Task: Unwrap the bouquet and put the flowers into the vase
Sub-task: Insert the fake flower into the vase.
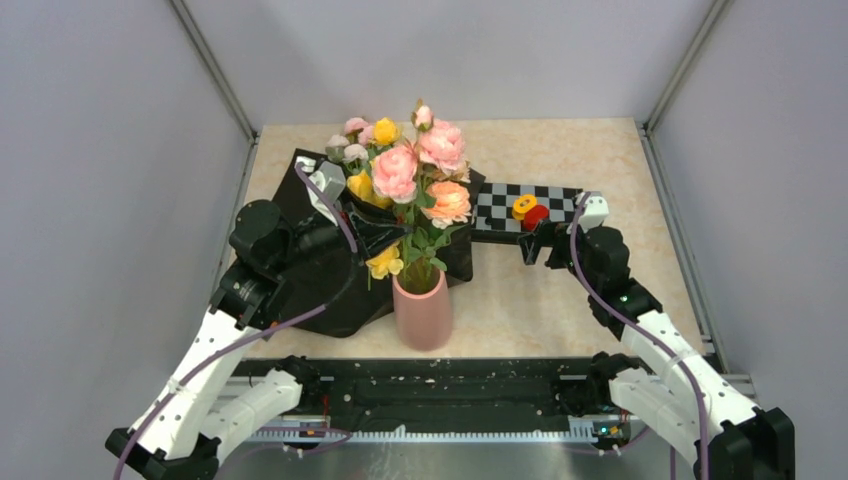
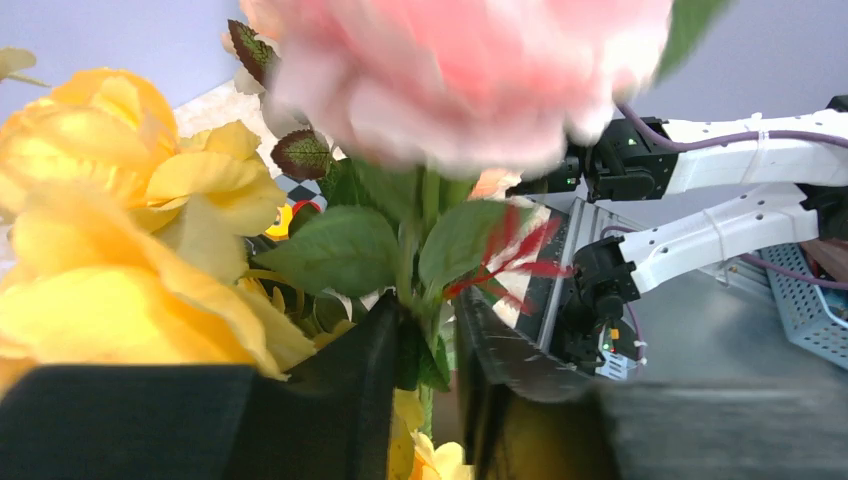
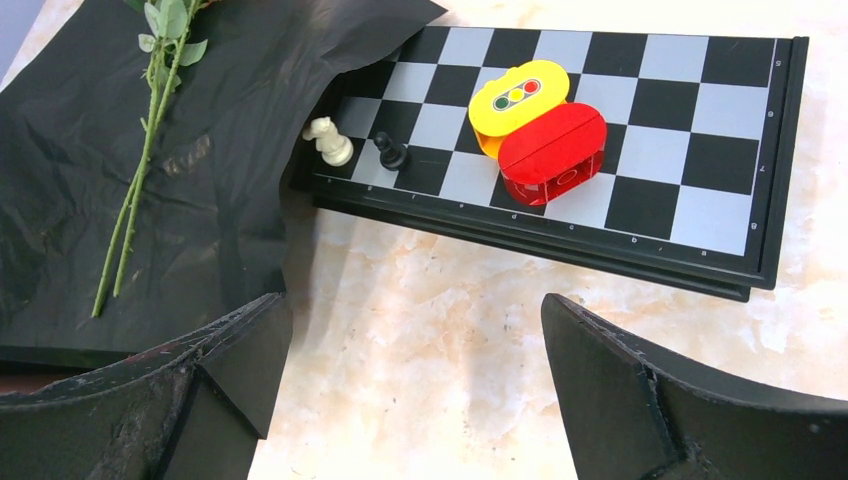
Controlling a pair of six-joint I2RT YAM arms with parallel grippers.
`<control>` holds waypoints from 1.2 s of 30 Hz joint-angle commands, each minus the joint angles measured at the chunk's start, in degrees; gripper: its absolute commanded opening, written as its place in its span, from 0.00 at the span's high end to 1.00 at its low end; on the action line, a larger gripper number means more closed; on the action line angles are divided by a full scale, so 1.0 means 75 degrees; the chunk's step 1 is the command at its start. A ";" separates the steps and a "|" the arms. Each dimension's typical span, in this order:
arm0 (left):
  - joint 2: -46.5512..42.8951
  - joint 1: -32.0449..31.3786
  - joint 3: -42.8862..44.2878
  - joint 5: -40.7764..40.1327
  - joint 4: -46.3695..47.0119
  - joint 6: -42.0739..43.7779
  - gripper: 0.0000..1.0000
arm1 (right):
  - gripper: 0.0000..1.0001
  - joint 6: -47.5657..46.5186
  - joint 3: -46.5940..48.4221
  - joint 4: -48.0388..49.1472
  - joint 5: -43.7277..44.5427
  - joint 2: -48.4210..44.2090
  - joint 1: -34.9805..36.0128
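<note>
Flowers (image 1: 412,168): soft, ruffled blooms in pink, peach and yellow, with flat green leaves on thin stems. They stand upright in the vase at the centre of the top view, heads fanned out above its mouth. In the left wrist view a blurred pink head fills the top and yellow ones the left.
Vase (image 1: 424,315): tall, plain, matte pink and round-mouthed, slightly wider lower down, standing on the table just below the middle of the top view.
Left gripper (image 2: 428,310): black fingers a little apart, with the green stems running up between them and not clamped.
Paper (image 1: 320,290): a black, crinkled sheet lying left of centre, under the left arm.
Sprig (image 3: 135,200): thin green stems with small leaves, loose on the paper at the upper left of the right wrist view.
Right gripper (image 3: 415,310): scuffed black fingers spread wide with nothing between them, over bare table near the chessboard.
Chessboard (image 3: 660,130): glossy black and silver squares with a black rim, its left corner under the paper.
Yellow block (image 3: 518,95): rounded, with coloured dots, touching the red block (image 3: 552,150) on the board.
Chess pieces: one white (image 3: 328,140) and one black (image 3: 391,151), side by side.
Table (image 1: 560,300): beige and marbled.
</note>
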 commanded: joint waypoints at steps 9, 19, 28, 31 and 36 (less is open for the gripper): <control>-0.0407 -0.0032 0.0315 -0.0095 0.0104 -0.0325 0.41 | 0.03 -0.0044 0.0075 0.0298 0.0009 0.0015 -0.0126; -0.0620 -0.0030 0.1185 -0.0429 -0.0303 -0.0175 0.01 | 0.03 -0.0039 0.0057 0.0294 -0.0114 0.0004 -0.0167; -0.0350 -0.0025 0.2459 -0.1326 -0.1664 0.0808 0.01 | 0.03 -0.0033 0.0047 0.0298 -0.0167 -0.0129 -0.0183; -0.0176 -0.0031 0.2741 -0.1147 -0.1567 0.0825 0.01 | 0.03 -0.0040 0.0035 0.0297 -0.0165 -0.0132 -0.0189; 0.0613 -0.0029 0.3367 -0.0432 -0.1494 0.0564 0.01 | 0.03 -0.0027 0.0022 0.0287 -0.0162 -0.0103 -0.0187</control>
